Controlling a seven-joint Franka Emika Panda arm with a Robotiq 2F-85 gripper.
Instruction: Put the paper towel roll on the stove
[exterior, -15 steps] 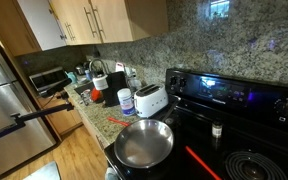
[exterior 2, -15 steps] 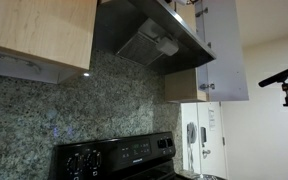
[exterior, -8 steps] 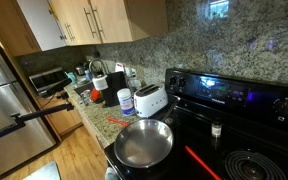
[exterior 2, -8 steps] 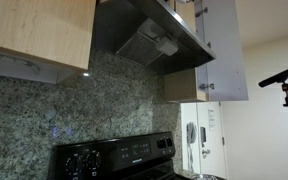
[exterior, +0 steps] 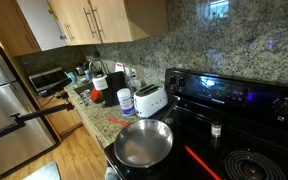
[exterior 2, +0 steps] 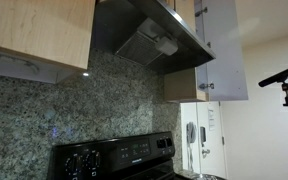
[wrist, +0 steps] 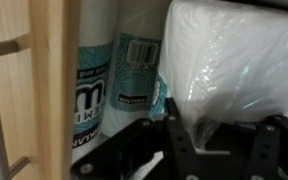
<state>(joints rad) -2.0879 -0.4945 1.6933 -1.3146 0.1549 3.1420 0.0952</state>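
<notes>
In the wrist view the paper towel roll (wrist: 234, 60), bulky and white in shiny plastic wrap, fills the upper right. My gripper (wrist: 224, 135) comes in from below with its black fingers (wrist: 176, 125) pressed into the wrap at the roll's lower edge, jaws closing on a fold of it. The stove (exterior: 234, 105) is a black coil-top range with a blue-lit back panel, and its panel (exterior 2: 114, 160) shows in both exterior views. Neither exterior view shows the arm or the roll.
Beside the roll stands another wrapped pack with teal print (wrist: 132, 60), and a wooden cabinet frame (wrist: 44, 80) is on the left. On the stove lie a silver frying pan (exterior: 144, 143), a small shaker (exterior: 217, 130) and a red utensil (exterior: 204, 163). A white toaster (exterior: 151, 100) stands on the counter.
</notes>
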